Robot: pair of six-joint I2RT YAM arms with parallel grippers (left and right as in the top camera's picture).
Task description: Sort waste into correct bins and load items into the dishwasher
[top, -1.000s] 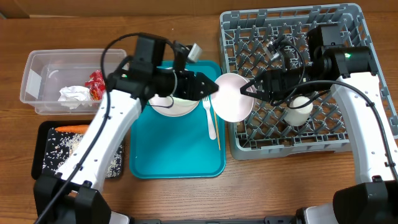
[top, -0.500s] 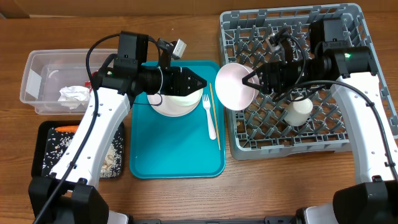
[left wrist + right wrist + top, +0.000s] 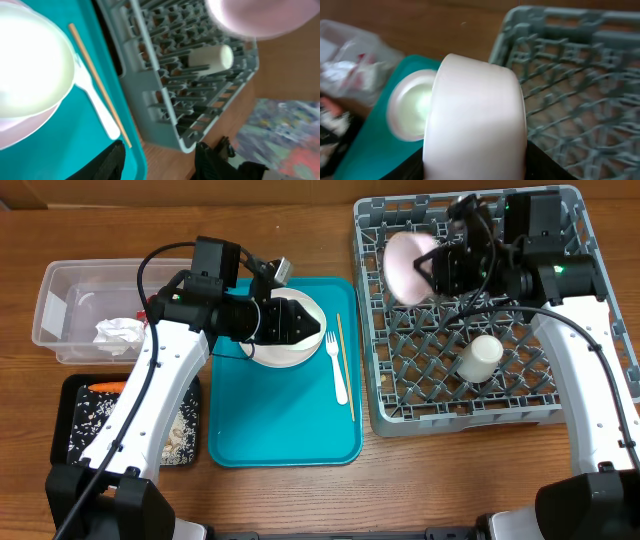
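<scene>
Hidden or unclear:
- The right gripper (image 3: 432, 268) was only thinly crossed by its cables from overhead. In the right wrist view only dark finger stubs (image 3: 534, 161) showed at the bottom edge, either side of the pink bowl (image 3: 475, 120), pinching it.
- The bowl filled the middle of that view and blocked much of the grey rack (image 3: 570, 75). I could not tell which way its mouth faced.
- The left gripper (image 3: 300, 320) hung over the white bowl (image 3: 285, 350) on the teal tray (image 3: 280, 430) and covered the bowl's left and middle part. In the left wrist view its fingers (image 3: 112, 162) were spread with nothing between them.
- The left arm crossed the clear tub (image 3: 60, 300) at its right end. Only the crumpled napkin (image 3: 120, 334) was plain inside.
- The carrot (image 3: 104, 387) was partly cut off by the same arm.
- The rice scraps (image 3: 95, 420) were too fine to resolve.

Position and axis:
- The pink bowl (image 3: 410, 260) was held tipped on edge above the rack's far left part.
- The white cup (image 3: 480, 358) lay on its side in the rack, axis running from near-left to far-right.
- The fork (image 3: 337, 370) lay lengthwise on the tray, tines at the far end.
- The wooden stick (image 3: 346, 370) lay just beside it on the rack side, roughly parallel.
- The carrot lay crosswise at the far end of the black tray (image 3: 68, 442).
</scene>
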